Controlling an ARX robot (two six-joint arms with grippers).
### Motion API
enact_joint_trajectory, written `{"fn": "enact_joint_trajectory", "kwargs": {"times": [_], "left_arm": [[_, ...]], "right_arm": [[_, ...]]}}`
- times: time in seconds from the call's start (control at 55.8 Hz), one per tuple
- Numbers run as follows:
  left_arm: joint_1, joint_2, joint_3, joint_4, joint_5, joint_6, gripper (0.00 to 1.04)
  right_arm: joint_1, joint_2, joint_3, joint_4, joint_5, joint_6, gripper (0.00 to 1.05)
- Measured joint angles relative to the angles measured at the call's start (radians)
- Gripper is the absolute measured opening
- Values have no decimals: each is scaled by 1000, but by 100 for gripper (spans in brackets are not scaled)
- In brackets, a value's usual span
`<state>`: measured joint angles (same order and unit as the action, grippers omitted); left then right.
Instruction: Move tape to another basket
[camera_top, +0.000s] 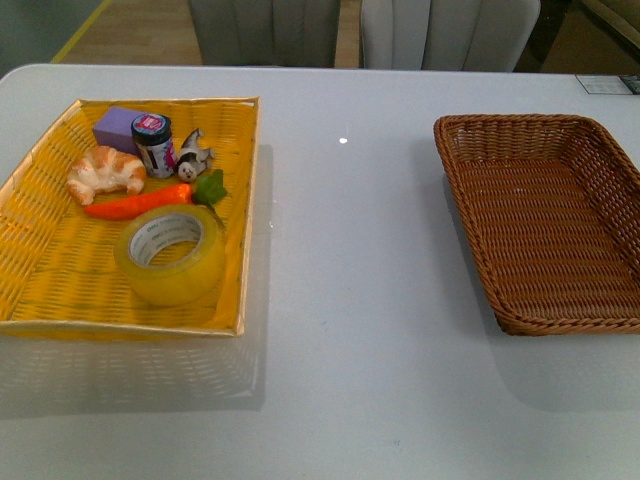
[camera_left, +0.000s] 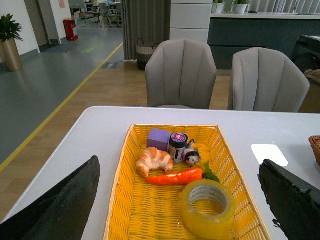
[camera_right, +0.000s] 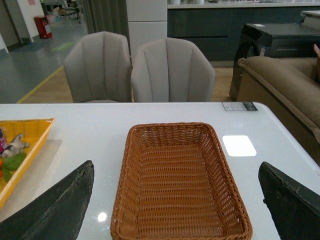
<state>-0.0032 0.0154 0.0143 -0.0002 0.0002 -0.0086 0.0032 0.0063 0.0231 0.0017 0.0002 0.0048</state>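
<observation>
White worktop (camera_top: 350, 300): tape (camera_left: 207, 222) lies flat, core up, in yellow tray (camera_left: 120, 190), just ahead of my left hand (camera_left: 179, 160), spread wide. Right hand (camera_right: 175, 163), also wide, faces brown basket (camera_right: 125, 200).

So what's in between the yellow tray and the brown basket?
Nothing but bare white table, as the front view shows. The yellow tray and brown basket sit apart, with only a small glint of light between them.

The left hand (camera_left: 178, 161) and right hand (camera_right: 175, 164) gape wide, apparently held aloft.
</observation>
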Motion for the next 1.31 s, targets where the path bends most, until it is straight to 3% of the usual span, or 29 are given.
{"fn": "enact_joint_trajectory", "kwargs": {"times": [0.967,0.985,1.039,1.092,1.128,1.182,1.307], "left_arm": [[0,0,0,0,0,0,96],[5,3,1,-3,20,-13,96],[82,67,31,-67,262,-123,96],[146,203,54,-29,491,-266,96],[151,292,61,27,582,-340,96],[136,470,89,170,671,-428,96],[100,874,181,454,623,-447,96]], "right_arm": [[0,0,0,0,0,0,96],[0,0,0,0,0,0,96],[0,0,0,0,2,0,96],[0,0,0,0,-2,0,96],[0,0,0,0,0,0,96],[0,0,0,0,-1,0,96],[0,-1,0,0,2,0,96]]}}
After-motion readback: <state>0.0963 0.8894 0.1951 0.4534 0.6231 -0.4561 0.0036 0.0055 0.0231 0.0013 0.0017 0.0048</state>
